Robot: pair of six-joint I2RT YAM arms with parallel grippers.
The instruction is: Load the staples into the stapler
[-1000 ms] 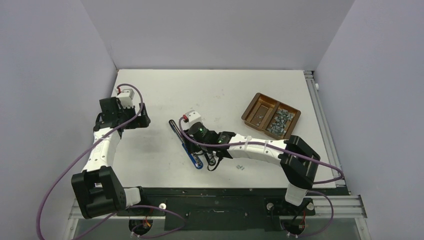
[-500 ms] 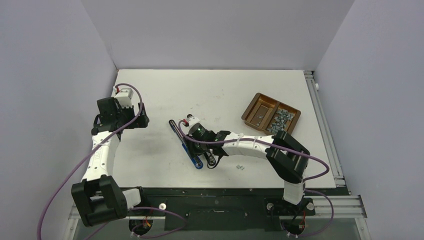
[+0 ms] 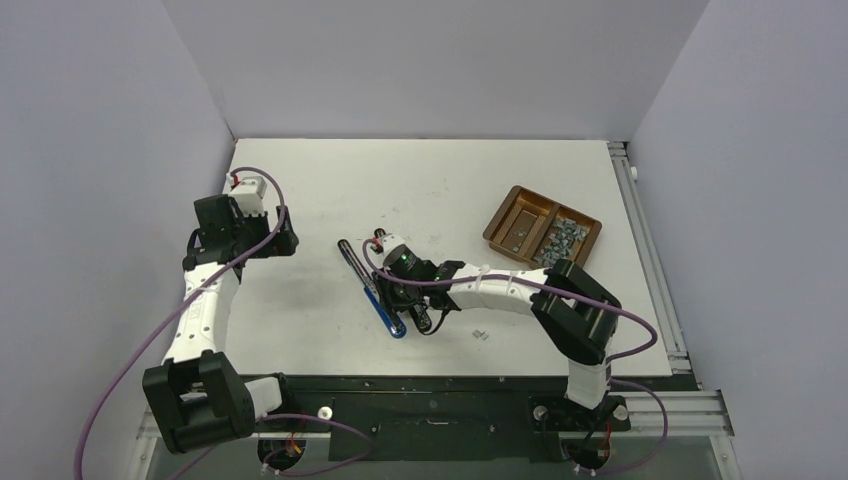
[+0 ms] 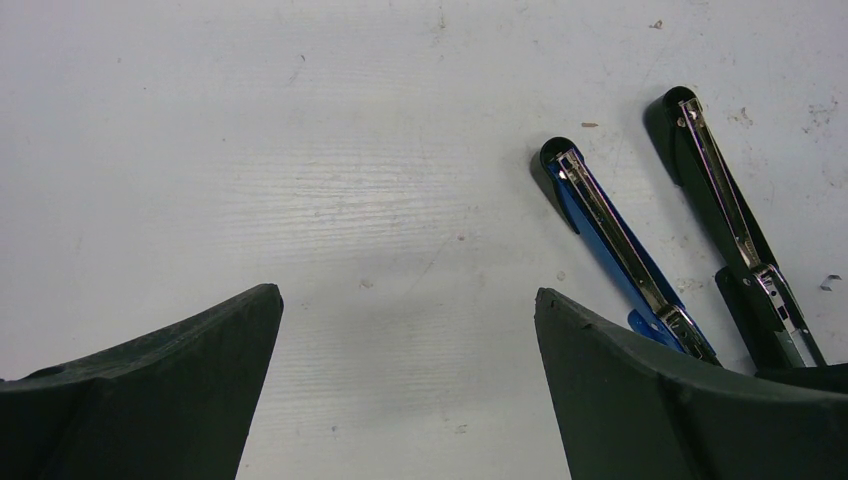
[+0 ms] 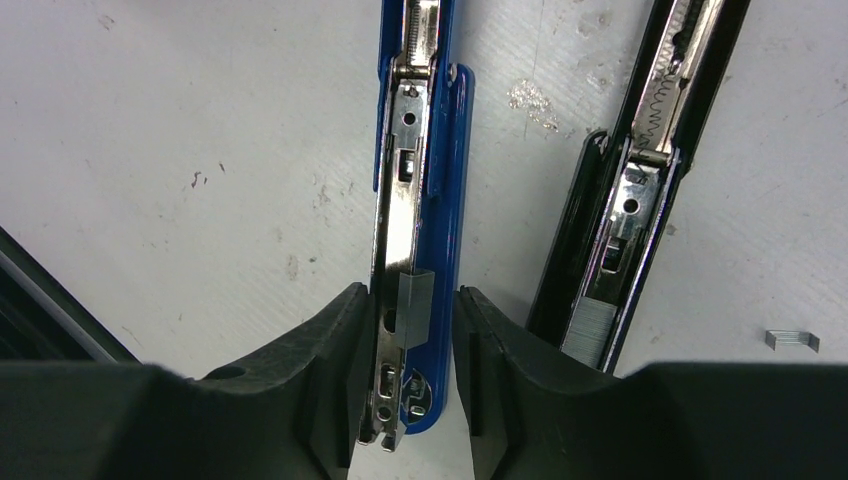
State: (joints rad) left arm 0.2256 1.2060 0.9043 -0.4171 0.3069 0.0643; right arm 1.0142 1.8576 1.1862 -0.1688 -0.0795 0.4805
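Note:
The blue stapler lies open on the table, its metal rail up; it also shows in the top view and the left wrist view. A short grey staple strip rests tilted on its rail, near the rounded end. My right gripper is just over that end, jaws narrowly open on either side of the stapler, the left finger against the rail. A black stapler lies open beside it with staples in its channel. My left gripper is wide open and empty, well to the left.
A brown two-compartment tray at the right holds many loose staples. A stray staple strip lies on the table right of the black stapler, also seen in the top view. The right arm's elbow sits low over the table.
The right arm's elbow has swung in leftwards and the right gripper has shifted slightly along the blue stapler. The left arm barely moved, then held still.

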